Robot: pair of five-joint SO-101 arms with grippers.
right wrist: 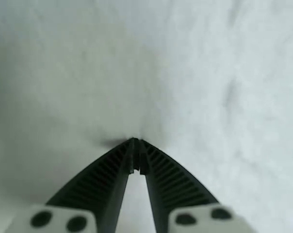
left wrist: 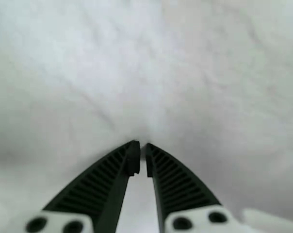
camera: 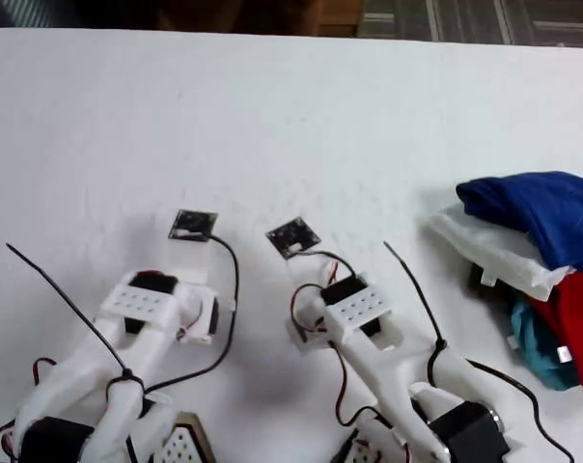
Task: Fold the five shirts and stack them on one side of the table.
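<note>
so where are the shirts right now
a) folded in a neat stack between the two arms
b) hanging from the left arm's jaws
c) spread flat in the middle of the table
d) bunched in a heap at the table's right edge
d: the shirts lie crumpled together at the right edge of the table, a blue one on top, none of them folded.

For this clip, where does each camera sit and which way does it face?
High view: fixed overhead, looking down on the white cloth-covered table, two white arms and a heap of blue, white, red and teal shirts.
Left wrist view: on that arm's wrist, looking past its black ribbed left hand, slightly open, at the cloth.
Right wrist view: likewise, past the shut right hand.
Shared: all three see the white cloth.
</note>
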